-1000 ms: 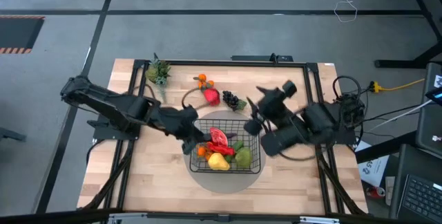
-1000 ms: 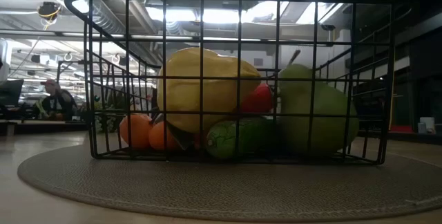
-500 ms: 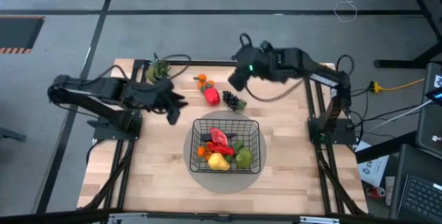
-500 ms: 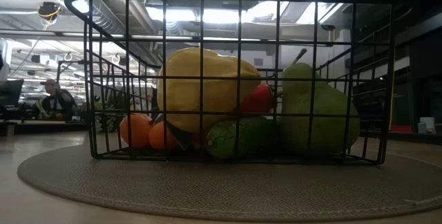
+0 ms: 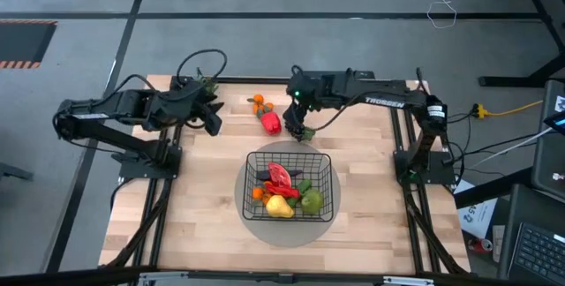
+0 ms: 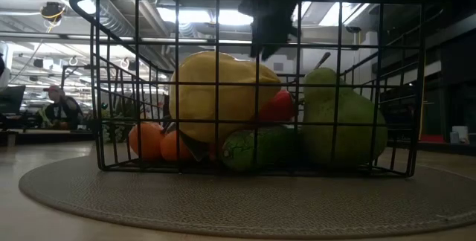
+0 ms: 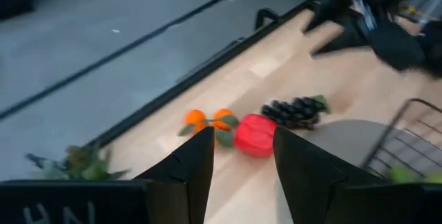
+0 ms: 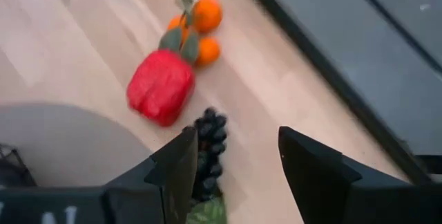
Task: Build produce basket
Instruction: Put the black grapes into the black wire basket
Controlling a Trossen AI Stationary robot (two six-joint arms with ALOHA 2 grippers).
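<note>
The black wire basket (image 5: 290, 186) stands on a grey round mat (image 5: 256, 224). It holds a yellow fruit (image 6: 216, 96), a green pear (image 6: 342, 122), oranges (image 6: 152, 140), a green cucumber (image 6: 256, 148) and red pieces (image 5: 279, 178). Beyond it on the table lie dark grapes (image 8: 210, 144), a red pepper (image 8: 161, 86) and small oranges with leaves (image 8: 200, 27). My right gripper (image 5: 300, 120) hangs open over the grapes, which show between its fingers without touching them. My left gripper (image 5: 214, 120) is open in the air at the far left, pointing toward the pepper (image 7: 254, 134).
A leafy green sprig (image 5: 201, 87) lies at the far left corner, partly under my left arm. The black table frame (image 5: 388, 83) runs along the far edge. Bare wood (image 5: 194, 206) lies on either side of the mat.
My left gripper has drawn back from above the basket toward the table's far left and risen, staying open. My right gripper has swung from beside the basket's right side toward the far edge, then come down over the grapes, tipping downward. The produce has not moved.
</note>
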